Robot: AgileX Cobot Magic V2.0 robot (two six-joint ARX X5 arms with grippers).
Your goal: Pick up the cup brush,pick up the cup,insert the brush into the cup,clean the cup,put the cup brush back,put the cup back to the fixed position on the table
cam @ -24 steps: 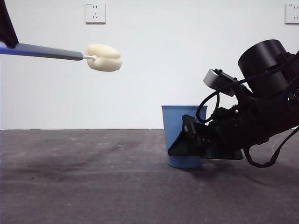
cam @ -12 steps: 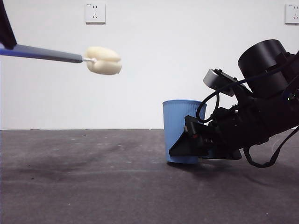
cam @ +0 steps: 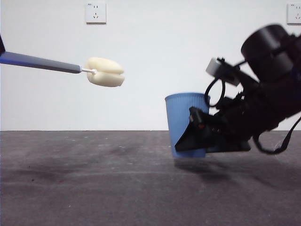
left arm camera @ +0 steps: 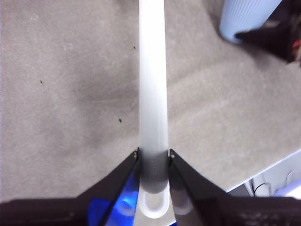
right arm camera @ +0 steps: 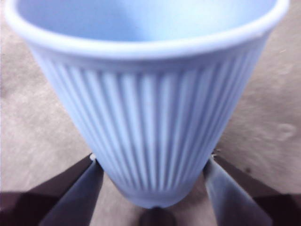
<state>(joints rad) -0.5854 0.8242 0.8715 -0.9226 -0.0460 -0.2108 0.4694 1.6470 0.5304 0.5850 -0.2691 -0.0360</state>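
I have the cup (cam: 186, 123), one blue ribbed tumbler, clear of the table (cam: 94, 188) now: in the front view its base hangs just above the dark surface with a shadow under it, and it leans slightly. My right gripper (cam: 197, 136) is clamped on its lower half, a jaw on either side of the taper as the right wrist view shows, with the open mouth facing up and a little toward the brush. The cup brush (cam: 104, 71), also the only one, is held level in the air well to the side of the cup and higher than its rim, sponge head pointing at the cup; my left gripper (left arm camera: 154, 162) is closed on the grey handle close to the white looped end. By my reading both pick-ups are done and the step in hand is bringing the two together for insertion. To do that well I would raise the cup a bit more and tip its mouth toward the sponge, then feed the brush along its own axis so the head meets the opening square instead of catching the rim. The grip sits low on a tapered plastic wall, so I would judge a hard sideways push could lever the cup out. Count: one cup, one brush, two grippers, two wall sockets (cam: 96, 12).
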